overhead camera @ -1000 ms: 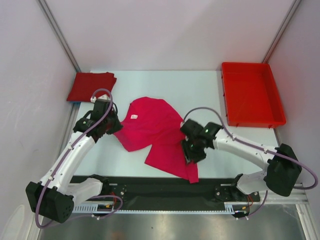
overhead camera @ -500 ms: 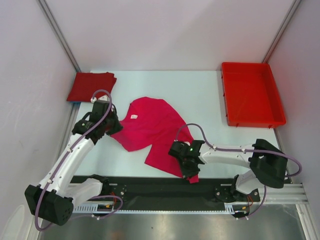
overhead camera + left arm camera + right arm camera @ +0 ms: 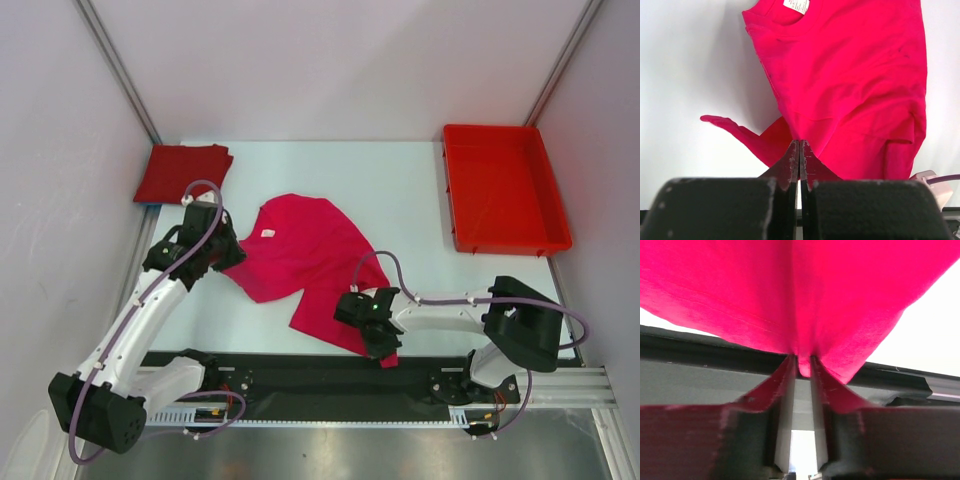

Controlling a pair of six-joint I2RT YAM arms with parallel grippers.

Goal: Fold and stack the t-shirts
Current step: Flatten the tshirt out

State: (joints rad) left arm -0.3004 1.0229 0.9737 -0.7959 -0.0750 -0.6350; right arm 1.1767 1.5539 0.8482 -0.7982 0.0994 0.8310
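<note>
Worktop (image 3: 400,180) pale, walled on three sides. Pink t-shirt (image 3: 300,255) lies spread and rumpled near the middle. Collar points to the far left, white label (image 3: 268,234) showing inside the neck. Lower part trails toward the near edge.

Left fingers (image 3: 790,160) pressed flat together, no gap visible. Tips sit at the shirt's left edge where a sleeve (image 3: 745,136) branches off. Cloth runs right into the tips and looks pinched there. Sleeve sticks out to the left in the wrist view and casts a shadow on the worktop.

Right fingers (image 3: 782,390) narrow, a slim gap between them, with a tuck of pink cloth caught at the tips. Cloth fans up and outward from that pinch. Seen from above, this grip is at the shirt's near right corner, just over the black strip (image 3: 300,372) that runs along the worktop's front edge.

Crimson t-shirt (image 3: 182,172) folded into a flat, roughly square pad at the far left corner, well apart from the pink one. The left arm is near it.

Red tray (image 3: 505,195), rigid, sits at the far right corner, well apart from both shirts.
</note>
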